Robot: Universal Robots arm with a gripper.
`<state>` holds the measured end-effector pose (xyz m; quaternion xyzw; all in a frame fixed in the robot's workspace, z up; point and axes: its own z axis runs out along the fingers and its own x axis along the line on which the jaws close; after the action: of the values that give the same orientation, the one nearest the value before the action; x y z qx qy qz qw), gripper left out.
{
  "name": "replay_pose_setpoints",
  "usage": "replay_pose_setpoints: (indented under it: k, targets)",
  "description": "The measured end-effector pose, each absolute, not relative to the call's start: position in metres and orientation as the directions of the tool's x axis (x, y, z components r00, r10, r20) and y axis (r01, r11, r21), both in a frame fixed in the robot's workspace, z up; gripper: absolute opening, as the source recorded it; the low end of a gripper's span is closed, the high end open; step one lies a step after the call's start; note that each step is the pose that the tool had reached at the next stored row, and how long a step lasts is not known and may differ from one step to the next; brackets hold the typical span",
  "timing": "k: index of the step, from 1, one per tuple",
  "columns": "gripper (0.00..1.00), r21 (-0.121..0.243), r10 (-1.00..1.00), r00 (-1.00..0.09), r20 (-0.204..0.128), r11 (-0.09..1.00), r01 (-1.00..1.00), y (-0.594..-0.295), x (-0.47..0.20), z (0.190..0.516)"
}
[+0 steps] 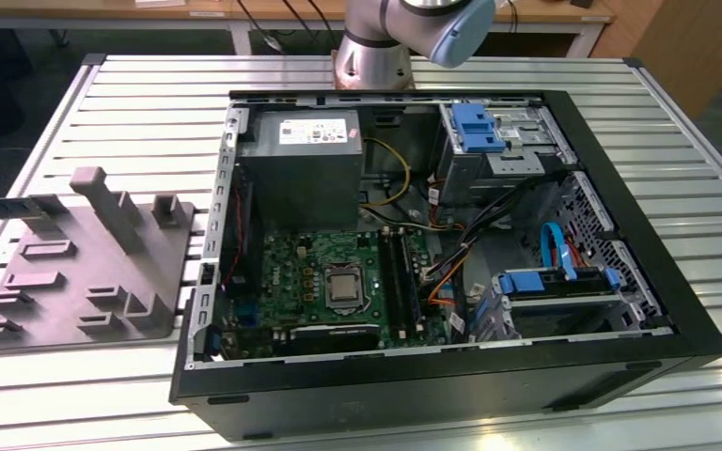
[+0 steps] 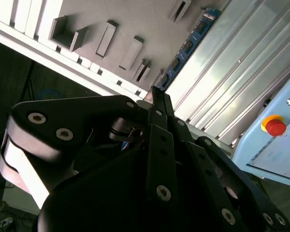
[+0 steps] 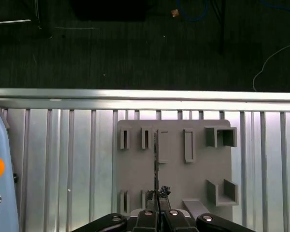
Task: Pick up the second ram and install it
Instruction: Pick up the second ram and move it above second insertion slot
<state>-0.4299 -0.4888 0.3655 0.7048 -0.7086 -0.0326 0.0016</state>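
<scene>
The gripper (image 3: 158, 195) is pinched on one end of the ram (image 2: 188, 46), which runs edge-on straight out from it above the grey holder (image 3: 183, 179). The computer case (image 1: 436, 385) sits well off toward the exterior view's right.

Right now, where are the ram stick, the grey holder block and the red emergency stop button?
ram stick (image 2: 188, 46), second wrist view, middle of its blue board
grey holder block (image 3: 183, 180), first wrist view, bare flat base
red emergency stop button (image 2: 275, 127), second wrist view, its red cap
</scene>
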Motion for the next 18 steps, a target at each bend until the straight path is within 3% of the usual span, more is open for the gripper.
replay_pose_setpoints:
  k: [18]
  targets:
    - [0.11, 0.048, -0.999, -0.006, -0.044, 0.004, -0.999, -0.489, -0.43, 0.411]
